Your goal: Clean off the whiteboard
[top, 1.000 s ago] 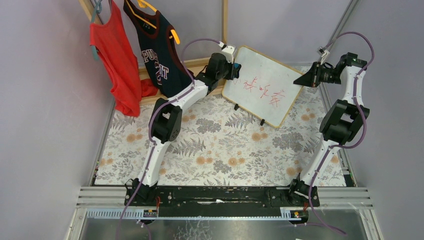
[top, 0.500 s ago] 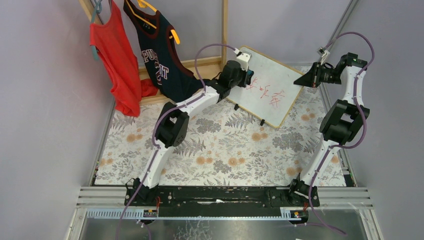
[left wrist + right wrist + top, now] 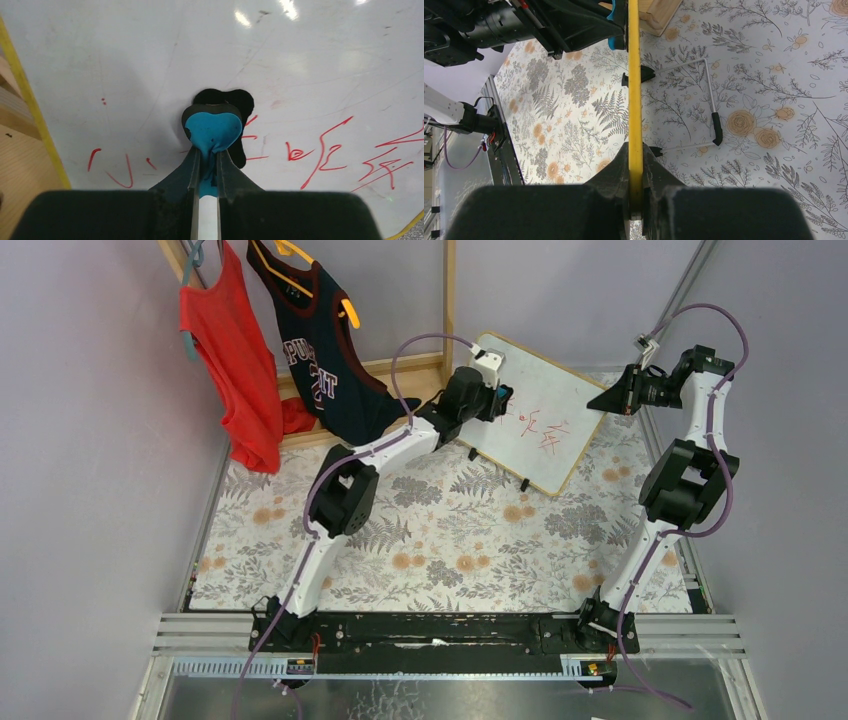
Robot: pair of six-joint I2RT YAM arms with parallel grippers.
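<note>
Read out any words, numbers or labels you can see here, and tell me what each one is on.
"PUR" and, lower down, "IT": white letters on the navy jersey; folds hide the rest.
Red handwriting on the whiteboard: loose strokes, not legible.
No other text is readable.

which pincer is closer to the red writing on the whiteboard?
Left. The left pincer holds a small blue eraser against the large white wood-framed board among the red marker strokes; the right pincer clamps the board's frame edge, away from them.
</note>
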